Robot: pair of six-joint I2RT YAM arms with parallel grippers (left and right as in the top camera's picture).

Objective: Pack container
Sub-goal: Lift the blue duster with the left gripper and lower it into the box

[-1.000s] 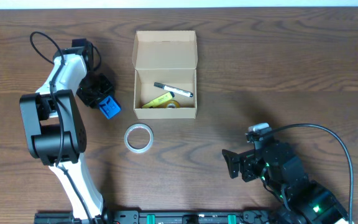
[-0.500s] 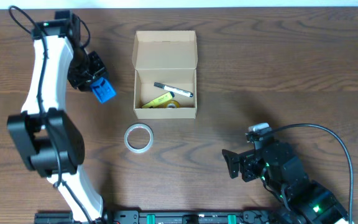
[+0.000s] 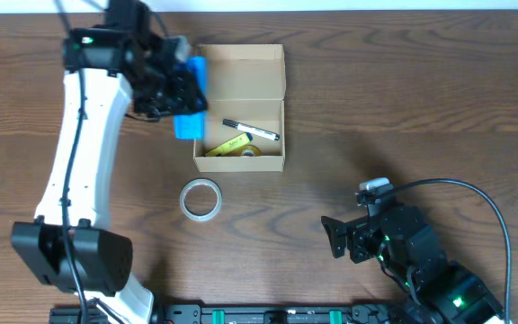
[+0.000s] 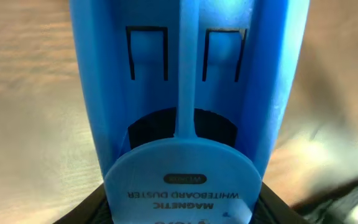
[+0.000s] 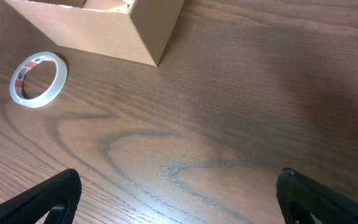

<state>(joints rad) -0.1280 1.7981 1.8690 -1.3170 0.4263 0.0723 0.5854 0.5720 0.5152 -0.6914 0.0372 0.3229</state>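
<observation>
Clamping blue duster (image 3: 187, 127), left gripper (image 3: 183, 90) just left of container (image 3: 239, 70); right gripper (image 3: 333, 238) wide, near right, well apart.

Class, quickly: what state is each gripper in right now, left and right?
Left gripper: closed on the blue whiteboard duster.
Right gripper: open, empty.

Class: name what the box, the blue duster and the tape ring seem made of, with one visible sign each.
Container: tan cardboard, matte, with folded flaps.
Whiteboard duster: blue plastic, smooth and slightly glossy, with moulded ribs and slots.
Tape ring: probably clear plastic film, translucent and shiny, with red print on the inside.
</observation>
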